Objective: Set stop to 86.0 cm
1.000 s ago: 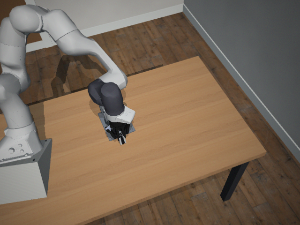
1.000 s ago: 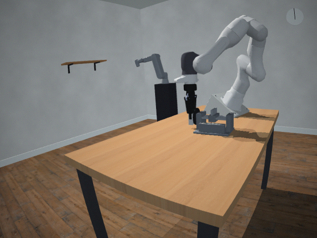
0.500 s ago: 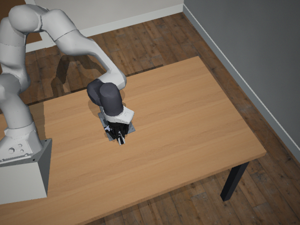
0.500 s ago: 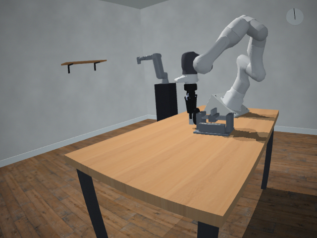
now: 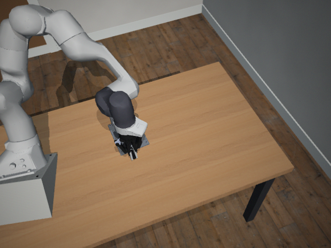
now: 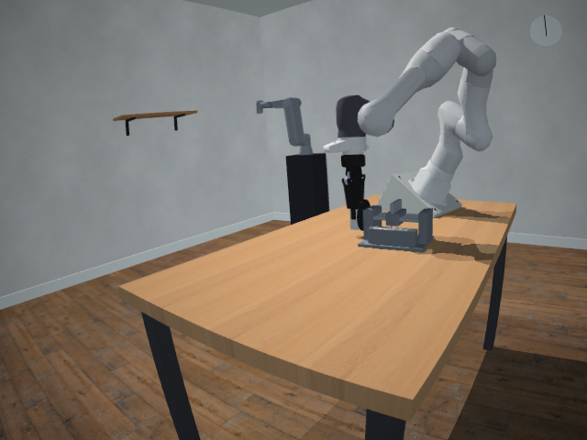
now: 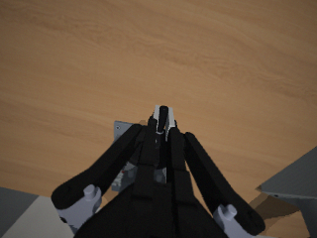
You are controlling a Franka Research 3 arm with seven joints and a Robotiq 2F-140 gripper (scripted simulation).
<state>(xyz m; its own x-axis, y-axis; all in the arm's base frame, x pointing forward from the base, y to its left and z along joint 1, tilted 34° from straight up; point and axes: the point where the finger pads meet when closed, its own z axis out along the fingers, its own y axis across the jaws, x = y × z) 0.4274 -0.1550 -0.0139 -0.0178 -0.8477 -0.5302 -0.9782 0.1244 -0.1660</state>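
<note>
A grey stop fixture (image 6: 395,229) stands on the wooden table, with a base plate, two end blocks and a sliding stop (image 6: 394,211) between them. A dark handwheel (image 6: 361,215) sits at its left end. My gripper (image 6: 354,213) reaches straight down and is shut on the handwheel's handle. In the overhead view the gripper (image 5: 132,154) covers most of the fixture; only corners of the base plate (image 5: 145,141) show. In the wrist view the fingers are closed on a thin dark handle, with the plate's corner (image 7: 120,130) beside them.
The arm's grey pedestal (image 5: 25,190) stands on the table's left corner. A second small arm on a black column (image 6: 305,187) stands beyond the table. A wall shelf (image 6: 154,115) hangs at the far left.
</note>
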